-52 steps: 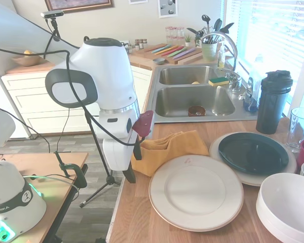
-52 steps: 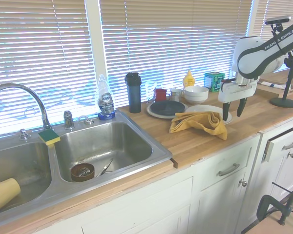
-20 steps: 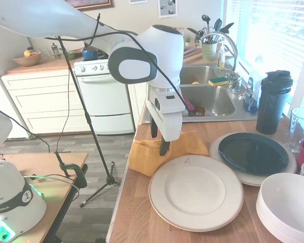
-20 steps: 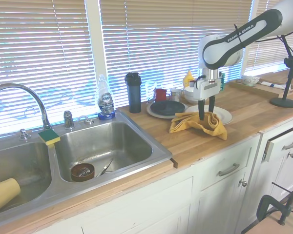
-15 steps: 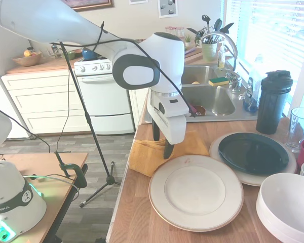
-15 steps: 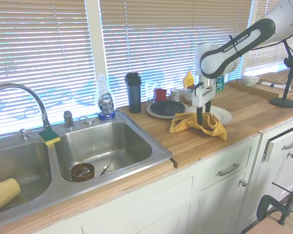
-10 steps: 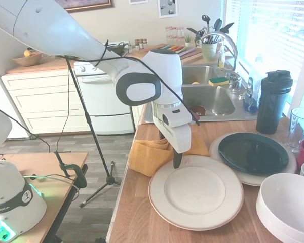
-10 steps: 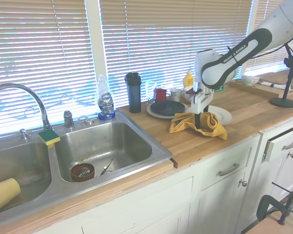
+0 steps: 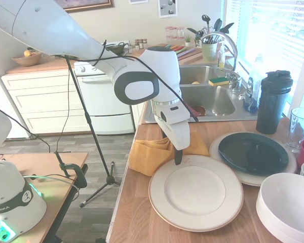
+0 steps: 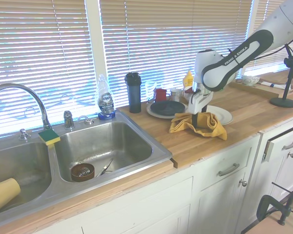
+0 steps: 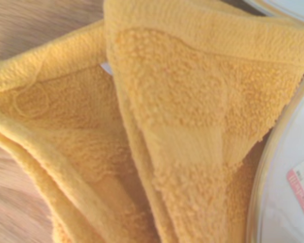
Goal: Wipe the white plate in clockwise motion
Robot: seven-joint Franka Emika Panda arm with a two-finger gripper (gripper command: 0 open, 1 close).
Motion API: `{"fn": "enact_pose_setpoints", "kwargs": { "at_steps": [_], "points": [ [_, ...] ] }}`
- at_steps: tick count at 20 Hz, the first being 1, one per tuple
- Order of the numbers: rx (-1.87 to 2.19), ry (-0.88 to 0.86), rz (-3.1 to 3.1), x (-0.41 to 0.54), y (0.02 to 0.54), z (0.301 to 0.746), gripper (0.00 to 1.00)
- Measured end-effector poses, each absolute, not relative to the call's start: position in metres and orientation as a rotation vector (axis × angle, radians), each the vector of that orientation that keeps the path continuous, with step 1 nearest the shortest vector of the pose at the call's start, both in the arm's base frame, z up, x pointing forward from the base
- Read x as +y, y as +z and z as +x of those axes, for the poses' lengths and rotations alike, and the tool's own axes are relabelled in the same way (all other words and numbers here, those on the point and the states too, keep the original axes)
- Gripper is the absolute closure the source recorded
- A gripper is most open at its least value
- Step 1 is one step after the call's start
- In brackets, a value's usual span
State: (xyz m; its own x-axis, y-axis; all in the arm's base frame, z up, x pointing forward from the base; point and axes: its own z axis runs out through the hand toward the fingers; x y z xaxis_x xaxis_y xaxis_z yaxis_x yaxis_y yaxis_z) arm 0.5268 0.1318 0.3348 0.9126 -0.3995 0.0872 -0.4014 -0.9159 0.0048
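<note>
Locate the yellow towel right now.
The yellow towel lies crumpled on the wooden counter under the gripper, beside the white plate.

The first exterior view looks along the surface (image 9: 142, 212) from its plate end toward the sink (image 9: 195, 98), the second looks back from beyond the sink (image 10: 97, 146) toward the window, and the close wrist view shares their yellow towel (image 11: 142, 126) and white plate (image 11: 289, 192).

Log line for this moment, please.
phase: reaching for cloth | gripper: low over crumpled yellow terry towel, beside large round cream-white plate | fingers: unclear | plate: unwiped
</note>
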Motion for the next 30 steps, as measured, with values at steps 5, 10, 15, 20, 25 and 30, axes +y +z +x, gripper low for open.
{"fn": "enact_pose_setpoints", "kwargs": {
  "at_steps": [5,10,15,20,25,30],
  "points": [
    [-0.64,0.14,3.051,0.132,0.339,0.525,1.0],
    [-0.643,0.14,3.051,0.132,0.341,0.523,1.0],
    [-0.653,0.13,3.053,0.133,0.344,0.522,1.0],
    [-0.677,0.113,3.062,0.135,0.35,0.519,1.0],
    [-0.716,0.09,3.076,0.135,0.355,0.517,1.0],
    [-0.751,0.116,3.081,0.129,0.384,0.516,1.0]
  ]
}}
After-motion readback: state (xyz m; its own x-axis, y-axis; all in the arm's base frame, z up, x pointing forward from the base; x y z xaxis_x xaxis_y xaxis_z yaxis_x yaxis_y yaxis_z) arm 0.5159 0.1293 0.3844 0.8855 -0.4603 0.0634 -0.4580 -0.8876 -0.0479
